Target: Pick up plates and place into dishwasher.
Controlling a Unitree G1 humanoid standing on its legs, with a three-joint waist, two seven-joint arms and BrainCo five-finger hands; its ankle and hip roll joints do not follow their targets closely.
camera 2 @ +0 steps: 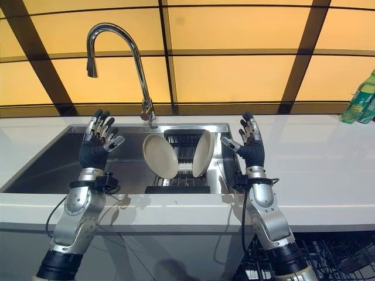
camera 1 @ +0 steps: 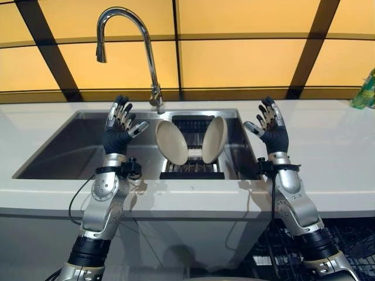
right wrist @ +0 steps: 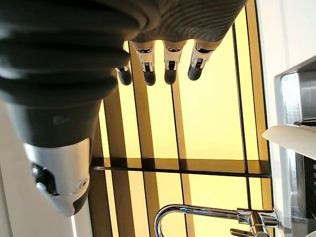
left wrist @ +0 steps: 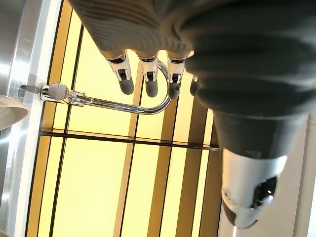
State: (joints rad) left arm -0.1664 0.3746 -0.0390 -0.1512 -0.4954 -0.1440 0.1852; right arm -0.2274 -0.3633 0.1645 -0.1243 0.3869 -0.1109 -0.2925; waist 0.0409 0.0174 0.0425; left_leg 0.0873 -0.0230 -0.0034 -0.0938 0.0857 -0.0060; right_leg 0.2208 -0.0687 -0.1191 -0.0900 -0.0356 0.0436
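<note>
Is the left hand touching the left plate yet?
Apart. In the left eye view the left hand is raised over the sink, fingers open, with bare basin showing between its thumb and the left plate.

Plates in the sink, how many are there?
2. The left plate and the right plate both stand on edge in the dark rack inside the sink, tops leaning apart. Nothing suggests more hidden.

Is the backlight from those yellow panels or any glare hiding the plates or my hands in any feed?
Left eye view: both plates evenly lit and readable, left robot hand and right robot hand open and distinct. Faucet carries bright highlights. Both wrist views: the glowing panels backlight the dark fingertips; a pale plate edge shows in the right wrist view.
</note>
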